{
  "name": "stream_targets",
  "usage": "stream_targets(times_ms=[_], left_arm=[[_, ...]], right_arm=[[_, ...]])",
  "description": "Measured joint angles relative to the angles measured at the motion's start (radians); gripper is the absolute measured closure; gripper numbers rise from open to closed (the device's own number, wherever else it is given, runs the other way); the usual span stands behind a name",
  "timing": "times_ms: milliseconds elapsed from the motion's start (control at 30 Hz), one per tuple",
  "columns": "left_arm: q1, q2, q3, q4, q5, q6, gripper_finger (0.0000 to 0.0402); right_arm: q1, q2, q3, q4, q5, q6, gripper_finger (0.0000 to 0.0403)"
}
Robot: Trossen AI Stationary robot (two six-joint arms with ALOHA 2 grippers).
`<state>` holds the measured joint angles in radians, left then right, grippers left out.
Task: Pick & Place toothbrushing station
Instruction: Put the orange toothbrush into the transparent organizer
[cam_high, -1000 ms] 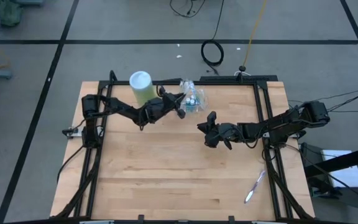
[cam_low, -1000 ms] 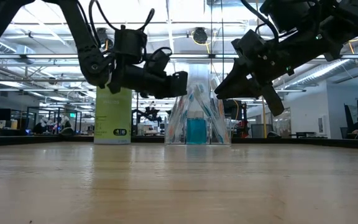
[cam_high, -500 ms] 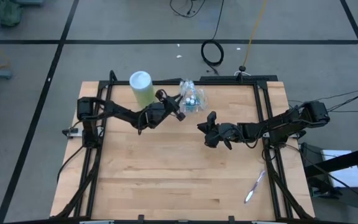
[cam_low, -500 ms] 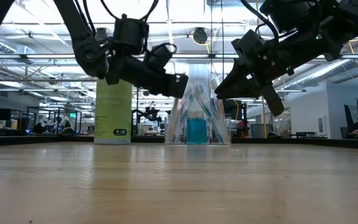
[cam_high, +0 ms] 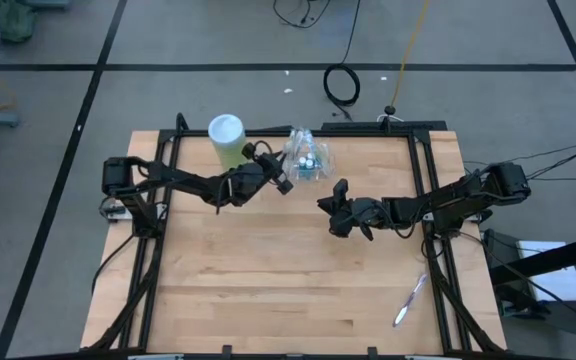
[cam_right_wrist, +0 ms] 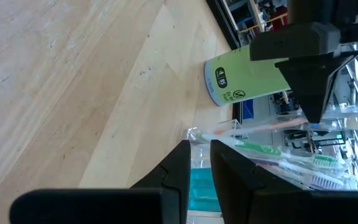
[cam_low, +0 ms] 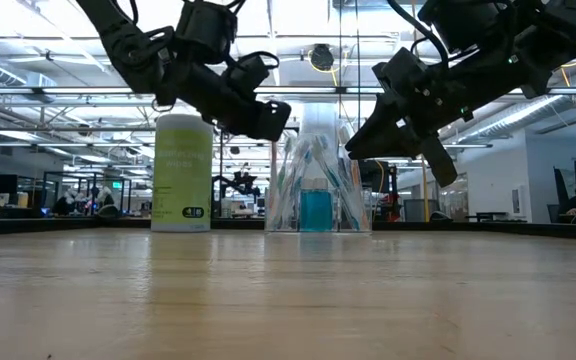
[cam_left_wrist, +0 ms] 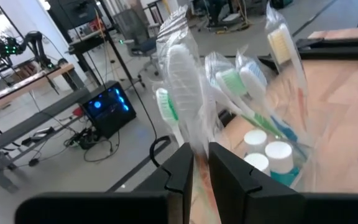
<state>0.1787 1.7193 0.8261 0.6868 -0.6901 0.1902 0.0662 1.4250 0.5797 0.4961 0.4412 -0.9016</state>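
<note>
The toothbrushing station (cam_high: 308, 158), a clear holder of toothbrushes and blue bottles, stands upright at the far edge of the table (cam_high: 268, 280), just right of a green canister (cam_high: 227, 139). Its long axis runs vertically, brush heads uppermost. The left gripper (cam_high: 282, 180) is the nearer of the 2 arms: it hangs raised just left of the holder's upper part, the fingers nearly closed with a thin gap and nothing between them. The right gripper (cam_high: 336, 207) waits nearer and to the right, also almost shut and empty. Any grasp probably starts with the left reaching rightward.
</note>
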Motion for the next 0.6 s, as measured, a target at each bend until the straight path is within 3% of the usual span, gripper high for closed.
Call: stream_targets(times_ms=[367,600], left_arm=[[0.015,0.0,0.0,-0.011,0.029,-0.074,0.035],[0.073,0.009,0.0,-0.055,0.194,-0.221,0.035]], right_arm=[[0.0,0.0,0.0,0.002,0.0,0.0,0.0348],[0.0,0.0,0.0,0.002,0.0,0.0,0.0348]])
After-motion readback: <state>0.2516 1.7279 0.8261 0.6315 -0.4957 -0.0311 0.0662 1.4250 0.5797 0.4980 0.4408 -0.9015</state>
